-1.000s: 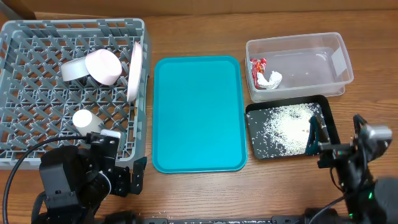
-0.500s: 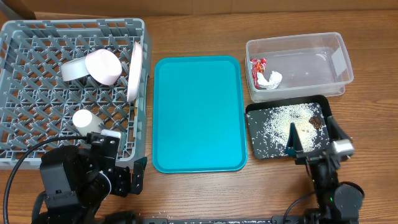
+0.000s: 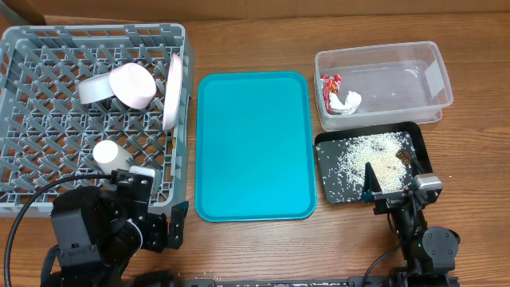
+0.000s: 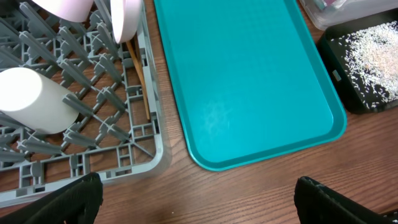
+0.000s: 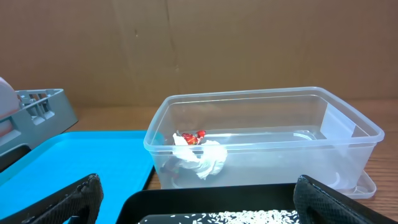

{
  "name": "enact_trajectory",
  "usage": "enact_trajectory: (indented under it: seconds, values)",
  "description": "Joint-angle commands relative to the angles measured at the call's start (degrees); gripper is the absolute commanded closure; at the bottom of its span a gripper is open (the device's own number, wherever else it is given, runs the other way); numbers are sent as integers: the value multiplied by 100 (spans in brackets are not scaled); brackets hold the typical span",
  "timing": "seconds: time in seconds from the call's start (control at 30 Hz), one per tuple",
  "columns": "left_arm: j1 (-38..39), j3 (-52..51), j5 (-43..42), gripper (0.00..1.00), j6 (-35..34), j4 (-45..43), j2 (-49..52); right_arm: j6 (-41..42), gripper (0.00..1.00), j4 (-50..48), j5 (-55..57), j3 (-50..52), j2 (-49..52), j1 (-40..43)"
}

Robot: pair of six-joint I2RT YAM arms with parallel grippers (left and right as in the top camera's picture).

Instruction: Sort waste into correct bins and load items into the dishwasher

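The grey dishwasher rack (image 3: 96, 32) holds an upright white plate (image 3: 171, 89), a pink bowl (image 3: 133, 84), a grey-blue bowl (image 3: 94, 89) and a white cup (image 3: 110, 154). Wooden chopsticks (image 4: 138, 68) lie on its grid beside the plate. The clear tub (image 3: 398, 80) contains a red wrapper (image 3: 330, 83) and a white tissue (image 3: 347, 101). Rice grains (image 3: 362, 155) and a brown scrap (image 3: 402, 155) lie in the black tray (image 3: 331, 187). My left gripper (image 4: 199, 202) is open and empty over bare wood in front of the rack. At the black tray's near edge, my right gripper (image 5: 199, 199) is also open and empty, facing the tub.
A teal serving tray (image 3: 253, 143) lies bare between the rack and the two bins. A cardboard wall stands behind the table in the right wrist view. My arms' bases (image 3: 88, 235) fill the table's front edge.
The right arm has swung from the table's right edge leftward and settled at the black tray's front edge. The left arm has stayed still.
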State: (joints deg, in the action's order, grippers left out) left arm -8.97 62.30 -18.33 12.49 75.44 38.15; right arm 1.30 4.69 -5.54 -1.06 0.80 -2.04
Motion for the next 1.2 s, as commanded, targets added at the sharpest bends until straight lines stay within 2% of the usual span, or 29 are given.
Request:
enact_trajectory:
  seconds: [0.0, 0.5, 0.67, 0.83, 0.93, 1.03, 1.17]
  values:
    - [35, -2, -94, 0, 125, -2, -28, 17, 0, -28, 57, 59, -63, -37]
    - [35, -2, -94, 0, 125, 0, -28, 17, 0, -28, 57, 59, -63, -37]
    - [35, -2, 256, 0, 125, 17, -31, 17, 0, -28, 57, 59, -63, -37]
    - [39, -28, 251, 0, 168, 59, -201, 17, 0, -28, 57, 59, -63, -37]
    - [133, -354, 199, 0, 181, -605, -492, 17, 0, -28, 57, 59, -63, -37]
    - [461, -1102, 177, 0, 120, -1652, -1036, 17, 0, -28, 57, 59, -63, -37]
    - [844, -2634, 177, 0, -192, -3340, -2068, 17, 0, -28, 57, 59, -63, -37]
